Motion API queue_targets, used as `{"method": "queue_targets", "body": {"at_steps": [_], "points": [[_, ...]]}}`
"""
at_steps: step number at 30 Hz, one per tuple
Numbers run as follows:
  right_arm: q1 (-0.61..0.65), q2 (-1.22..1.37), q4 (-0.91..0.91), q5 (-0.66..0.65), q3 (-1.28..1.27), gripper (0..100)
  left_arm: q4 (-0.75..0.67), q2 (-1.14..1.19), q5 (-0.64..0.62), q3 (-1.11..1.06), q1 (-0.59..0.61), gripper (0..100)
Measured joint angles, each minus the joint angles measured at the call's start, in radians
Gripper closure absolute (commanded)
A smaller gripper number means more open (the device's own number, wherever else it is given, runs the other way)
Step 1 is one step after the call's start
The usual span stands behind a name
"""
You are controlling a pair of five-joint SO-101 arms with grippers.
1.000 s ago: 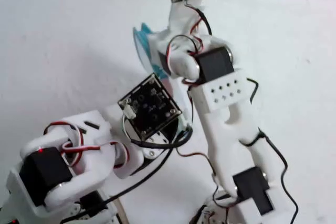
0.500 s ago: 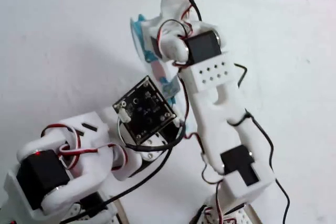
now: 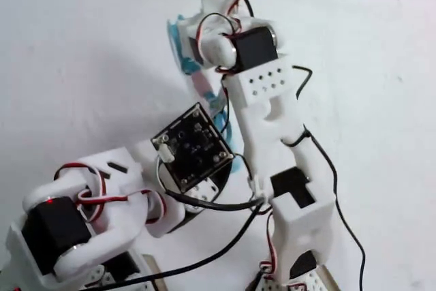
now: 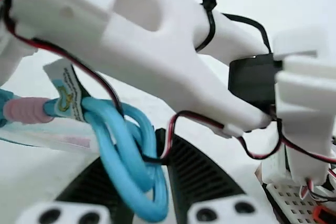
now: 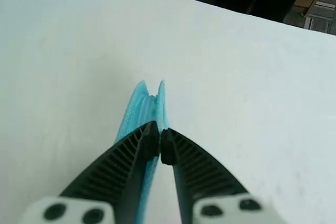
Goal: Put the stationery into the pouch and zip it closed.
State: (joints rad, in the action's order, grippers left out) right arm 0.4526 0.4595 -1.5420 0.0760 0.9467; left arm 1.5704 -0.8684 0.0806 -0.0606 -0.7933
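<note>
Black ribbed plastic jaws on the right arm are drawn together, with only a sliver of gap between their tips. They sit right over one end of a light-blue fabric pouch (image 5: 137,113), and whether they pinch any part of it cannot be told. Beyond the tips the same end of the pouch rises in two small peaks, and the white bench (image 5: 252,77) spreads out all around it. The left arm's jaws, also black and ribbed, are clamped on a thick light-blue cord loop (image 4: 137,174) that fills the space between them. The loop runs up to a small white printed tag (image 4: 65,88) and a pale pink cylindrical piece (image 4: 23,109). Thin red and black wires (image 4: 173,121) hang against the loop from the white right arm (image 4: 157,51), which crosses close above it. Seen from the high view, the pouch lies on the bench towards the far side and is mostly covered by the right arm, which stretches over it from the near edge. The pink piece and the blue loop show just beside that arm. The left arm (image 3: 82,216), carrying a square black camera board (image 3: 194,149), comes in from the near left corner to meet them.
</note>
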Motion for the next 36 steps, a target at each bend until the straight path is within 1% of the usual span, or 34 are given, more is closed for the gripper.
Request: {"method": "queue_targets", "body": {"at_steps": [5, 9, 14, 16, 24, 33, 36], "points": [[-0.017, 0.002, -0.009, 0.0, 0.009, 98.1, 0.031, -0.008, 0.002, 0.0, 0.0, 98], [-0.021, 0.002, -0.009, 0.0, 0.009, 98.1, 0.051, -0.058, 0.002, 0.0, 0.002, 98], [-0.023, 0.002, -0.009, 0.0, 0.009, 98.1, 0.055, -0.123, 0.002, 0.002, 0.103, 98], [-0.023, 0.003, -0.011, 0.0, 0.009, 98.1, 0.072, -0.132, 0.002, 0.002, 0.118, 98], [-0.023, 0.011, -0.018, 0.0, 0.009, 98.1, 0.101, -0.204, 0.002, 0.002, 0.124, 98], [-0.023, 0.011, -0.025, 0.0, 0.009, 98.1, 0.19, -0.313, 0.002, 0.003, 0.133, 98], [-0.023, 0.011, -0.025, 0.0, 0.009, 98.1, 0.198, -0.354, 0.002, 0.005, 0.135, 98]]}}
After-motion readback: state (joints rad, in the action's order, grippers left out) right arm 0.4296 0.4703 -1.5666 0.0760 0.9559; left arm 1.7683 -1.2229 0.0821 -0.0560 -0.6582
